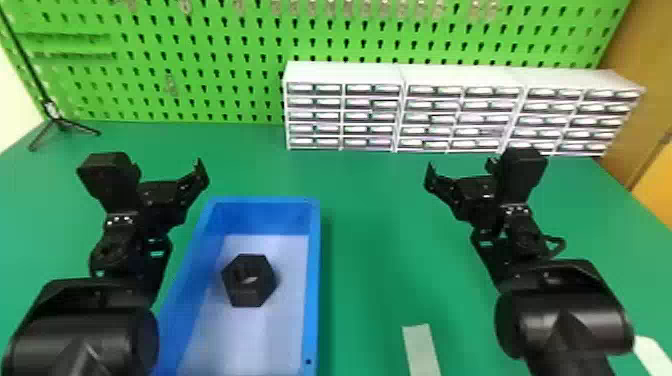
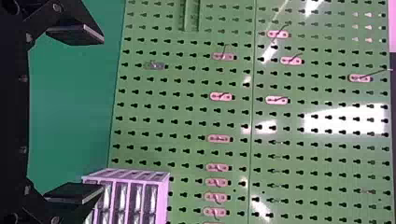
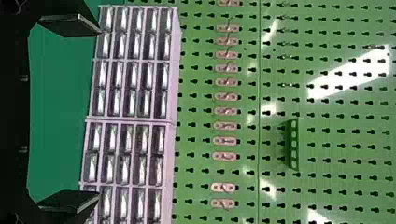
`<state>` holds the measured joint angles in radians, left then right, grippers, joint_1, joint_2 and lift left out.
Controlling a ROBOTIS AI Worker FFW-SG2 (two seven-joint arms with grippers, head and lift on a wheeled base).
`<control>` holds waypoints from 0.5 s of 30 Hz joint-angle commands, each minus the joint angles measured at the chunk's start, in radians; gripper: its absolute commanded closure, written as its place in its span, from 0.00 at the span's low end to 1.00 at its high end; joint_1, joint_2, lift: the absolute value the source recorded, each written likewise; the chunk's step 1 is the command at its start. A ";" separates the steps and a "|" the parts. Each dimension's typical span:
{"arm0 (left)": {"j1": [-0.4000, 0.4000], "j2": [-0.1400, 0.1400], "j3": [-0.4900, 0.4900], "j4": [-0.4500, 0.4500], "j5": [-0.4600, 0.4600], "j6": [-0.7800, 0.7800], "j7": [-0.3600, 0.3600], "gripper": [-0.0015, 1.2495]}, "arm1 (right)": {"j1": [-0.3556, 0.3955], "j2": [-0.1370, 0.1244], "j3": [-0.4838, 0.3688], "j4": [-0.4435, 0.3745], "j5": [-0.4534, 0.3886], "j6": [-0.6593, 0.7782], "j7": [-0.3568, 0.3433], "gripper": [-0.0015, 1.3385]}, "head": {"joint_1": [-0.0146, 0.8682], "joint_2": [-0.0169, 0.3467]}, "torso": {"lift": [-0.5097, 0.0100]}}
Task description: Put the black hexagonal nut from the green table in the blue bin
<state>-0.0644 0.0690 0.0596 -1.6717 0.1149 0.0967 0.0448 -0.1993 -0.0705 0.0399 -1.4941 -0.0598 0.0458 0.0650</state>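
The nut (image 1: 246, 297) is in the blue bin (image 1: 314, 240), on its floor, apparently lying flat, though its underside is hidden. The left gripper (image 1: 167, 186) is near the bin's left wall, fingers spread with nothing between them. The right gripper (image 1: 461, 186), well to the bin's right over the green table (image 1: 370, 225), is also spread and empty.

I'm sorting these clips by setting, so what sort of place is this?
Probably a workshop or a robot lab's workbench: a green pegboard stands behind the table, with small-drawer cabinets along its foot.
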 commanded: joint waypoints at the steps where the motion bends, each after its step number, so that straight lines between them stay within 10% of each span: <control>1: 0.000 0.000 -0.001 0.004 0.002 0.000 0.000 0.13 | 0.001 0.000 0.000 0.000 0.000 0.003 0.001 0.06 | 0.79 0.12 | 0.80; 15: 0.000 0.000 -0.012 0.004 0.000 0.000 0.001 0.13 | 0.000 0.002 -0.009 0.000 -0.005 0.012 -0.001 0.06 | 0.79 0.12 | 0.80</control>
<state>-0.0644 0.0690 0.0503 -1.6674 0.1151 0.0977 0.0448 -0.1989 -0.0702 0.0338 -1.4941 -0.0615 0.0534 0.0651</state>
